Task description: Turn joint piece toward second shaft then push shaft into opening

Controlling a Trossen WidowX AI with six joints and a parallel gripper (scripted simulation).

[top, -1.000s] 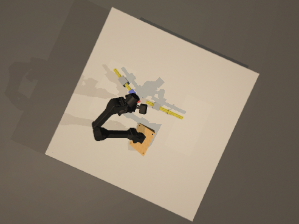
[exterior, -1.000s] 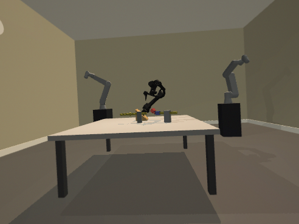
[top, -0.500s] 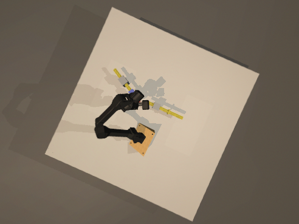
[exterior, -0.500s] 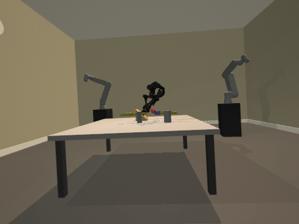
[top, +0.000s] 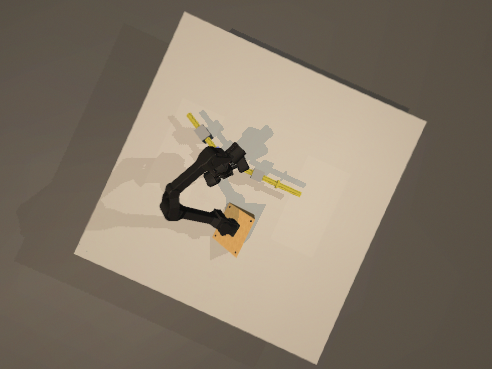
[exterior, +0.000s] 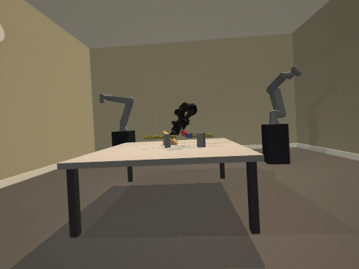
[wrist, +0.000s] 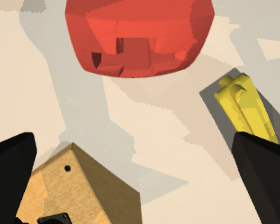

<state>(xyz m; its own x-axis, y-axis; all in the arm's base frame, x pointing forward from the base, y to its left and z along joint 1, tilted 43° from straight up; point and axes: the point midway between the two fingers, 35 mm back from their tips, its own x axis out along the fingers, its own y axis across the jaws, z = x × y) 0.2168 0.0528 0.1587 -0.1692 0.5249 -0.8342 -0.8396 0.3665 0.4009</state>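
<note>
The first yellow shaft (top: 191,118) (exterior: 207,135) runs through its grey block (top: 203,133) (exterior: 201,139). Blue hinge part (exterior: 189,135) and red square joint piece (exterior: 184,133) (wrist: 140,30) are at its inner end. In the wrist view the joint piece's opening faces the lower side of the picture, not the second shaft. In the top view the arm hides it. The second yellow shaft (top: 289,190) (exterior: 154,137) (wrist: 250,107) lies in its own grey block (top: 257,174) (exterior: 167,141), its end apart from the joint piece. My gripper (wrist: 135,143) is open and empty, close by the joint piece.
The arm (top: 192,175) reaches from its wooden base plate (top: 234,237) (wrist: 45,192) over the inner ends of the shafts. The base plate shows at the lower left of the wrist view. All stand on a pale table (top: 300,295) (exterior: 146,157). Two grey arms stand on black pedestals behind.
</note>
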